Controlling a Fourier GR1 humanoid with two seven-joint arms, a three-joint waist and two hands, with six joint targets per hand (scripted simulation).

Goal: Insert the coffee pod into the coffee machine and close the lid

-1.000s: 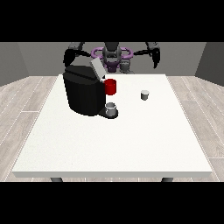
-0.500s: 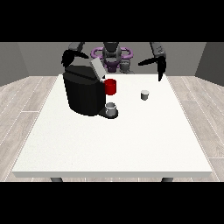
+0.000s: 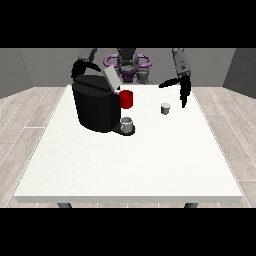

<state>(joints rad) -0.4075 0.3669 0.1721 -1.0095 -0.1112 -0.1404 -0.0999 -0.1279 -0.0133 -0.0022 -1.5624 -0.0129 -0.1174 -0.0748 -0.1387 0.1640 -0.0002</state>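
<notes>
A black coffee machine (image 3: 95, 106) stands at the table's left back with its grey lid (image 3: 110, 79) tilted up. A small grey coffee pod (image 3: 165, 108) sits on the table to the right of it. The hand at the view's right (image 3: 183, 91) hangs just right of and above the pod, fingers straight and pointing down, thumb stretched left, not touching it. The hand at the view's left (image 3: 79, 67) is behind the machine's top, mostly hidden.
A red pod holder juts from the machine's front. A grey cup (image 3: 127, 125) rests on the machine's drip base. The white table (image 3: 130, 160) stretches wide towards the camera.
The hand at the view's right has come down and forward, from shoulder height to just beside the pod. The hand at the view's left has barely moved.
</notes>
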